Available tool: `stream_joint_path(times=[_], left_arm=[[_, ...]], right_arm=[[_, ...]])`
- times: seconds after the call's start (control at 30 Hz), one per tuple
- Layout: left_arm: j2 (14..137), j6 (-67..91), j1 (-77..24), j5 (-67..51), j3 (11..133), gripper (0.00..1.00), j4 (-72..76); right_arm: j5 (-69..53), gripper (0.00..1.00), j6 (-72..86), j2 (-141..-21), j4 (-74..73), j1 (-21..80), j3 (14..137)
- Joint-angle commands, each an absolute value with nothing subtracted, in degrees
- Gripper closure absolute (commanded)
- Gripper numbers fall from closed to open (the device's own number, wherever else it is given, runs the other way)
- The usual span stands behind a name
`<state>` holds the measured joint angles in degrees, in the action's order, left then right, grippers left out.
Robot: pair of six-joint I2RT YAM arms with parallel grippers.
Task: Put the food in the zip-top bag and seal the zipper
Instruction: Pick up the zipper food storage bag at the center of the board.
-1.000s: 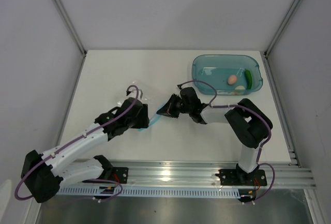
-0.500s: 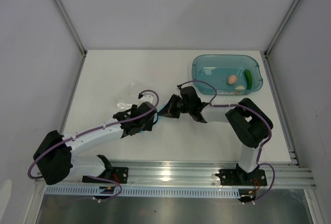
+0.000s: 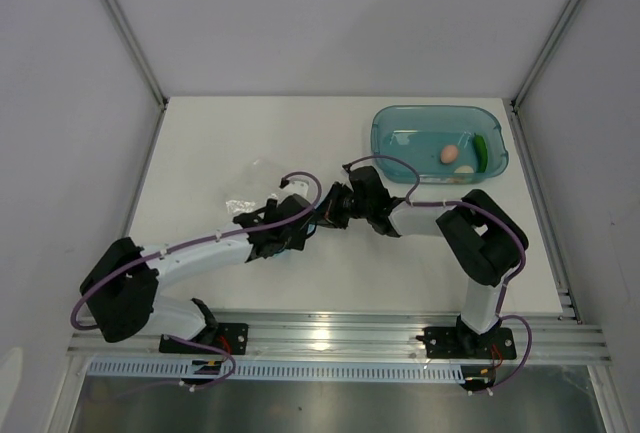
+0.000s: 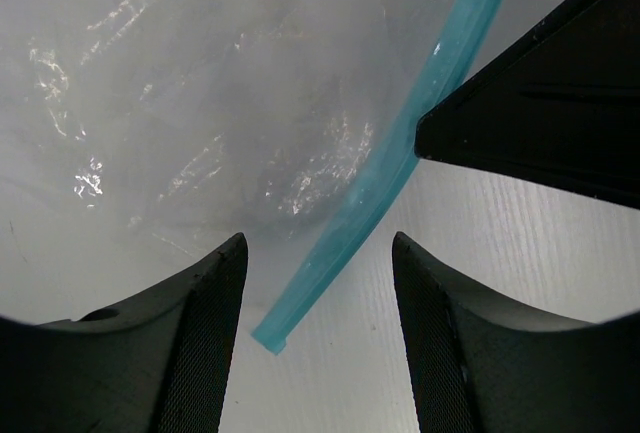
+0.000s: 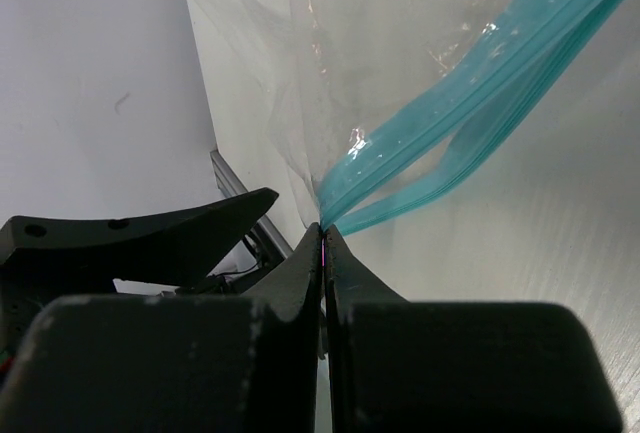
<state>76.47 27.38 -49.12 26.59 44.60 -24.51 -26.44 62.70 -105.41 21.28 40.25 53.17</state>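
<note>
The clear zip-top bag lies crumpled on the white table, left of centre. Its light blue zipper runs up from my right gripper, which is shut on the strip partway along. My left gripper is open, and the zipper's free end lies between its fingers without touching either. In the top view the left gripper and the right gripper almost meet. The food sits in the teal tub: a pink egg, a green cucumber and a white piece.
The tub stands at the back right, close to the table's right edge. A metal rail runs along the near edge. Grey walls close in the table on three sides.
My left arm has come down until its open fingers straddle the zipper next to the right gripper. The right gripper has stayed put, still shut.
</note>
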Motion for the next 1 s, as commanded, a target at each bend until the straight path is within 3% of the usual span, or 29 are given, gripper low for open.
stream_joint_path(times=[0.0,0.33,0.43,0.63,0.83,0.9,0.97], left_arm=[[78.9,26.5,-49.6,26.9,47.2,0.37,-22.2],[82.1,28.3,-49.0,28.7,47.7,0.41,-21.5],[82.2,28.0,-48.2,27.7,48.1,0.63,-21.2],[82.6,27.6,-45.3,22.4,49.4,0.98,-21.6],[82.5,27.5,-43.0,16.3,52.8,0.99,-24.6],[82.5,27.7,-42.0,15.3,54.3,1.0,-26.4],[82.6,28.3,-40.4,13.0,55.3,0.99,-27.2]], right_arm=[[-27.2,1.0,62.4,-102.5,22.0,40.1,54.8],[-27.2,1.0,62.1,-102.0,21.3,40.0,54.2],[-26.7,1.0,61.5,-101.6,20.3,39.9,54.0],[-25.7,1.0,58.8,-100.7,15.0,39.6,55.5],[-20.2,1.0,49.6,-98.3,2.4,39.6,59.7],[-17.0,0.91,45.6,-96.5,-5.0,39.5,61.7],[-15.0,0.69,43.5,-95.5,-11.1,39.1,62.9]])
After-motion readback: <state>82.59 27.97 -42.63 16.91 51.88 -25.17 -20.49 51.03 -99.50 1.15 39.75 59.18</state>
